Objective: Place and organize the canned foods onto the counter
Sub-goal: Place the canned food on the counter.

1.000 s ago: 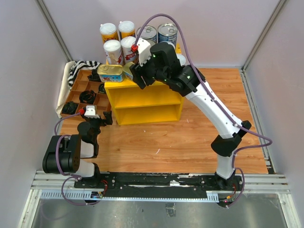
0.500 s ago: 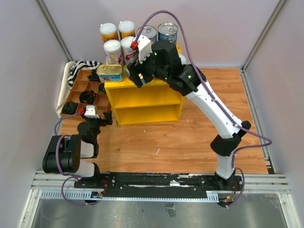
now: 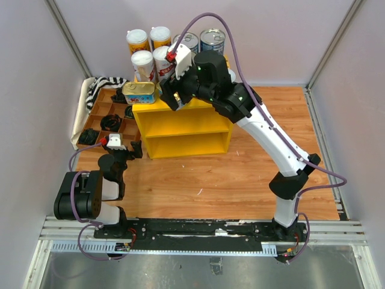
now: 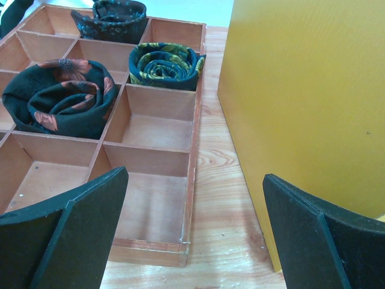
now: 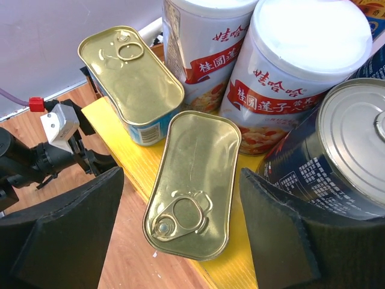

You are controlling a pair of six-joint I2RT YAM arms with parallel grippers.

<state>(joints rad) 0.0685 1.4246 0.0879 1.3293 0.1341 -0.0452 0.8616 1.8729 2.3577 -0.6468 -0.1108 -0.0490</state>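
The yellow counter (image 3: pixel 186 120) carries the canned foods on its top: tall white-lidded cans (image 3: pixel 144 60), silver-topped cans (image 3: pixel 212 41) and a flat gold-topped tin (image 3: pixel 139 92). In the right wrist view a second gold-topped tin (image 5: pixel 194 183) lies at the counter's front edge (image 5: pixel 120 135), next to the first tin (image 5: pixel 131 75), two white-lidded cans (image 5: pixel 295 66) and a dark silver-topped can (image 5: pixel 349 150). My right gripper (image 5: pixel 180 229) is open above that second tin, not touching it; it also shows in the top view (image 3: pixel 170 95). My left gripper (image 4: pixel 195 241) is open and empty, low over the floor beside the counter's side (image 4: pixel 301 90).
A brown divided wooden tray (image 4: pixel 195 120) with rolled dark cloths (image 4: pixel 60 96) lies left of the counter. A striped cloth (image 3: pixel 99 87) is behind it. The counter's two open shelves (image 3: pixel 186 141) face the arms. Walls close in at the left, back and right.
My right gripper has drawn slightly up and back over the counter's left end. The left arm has not moved.
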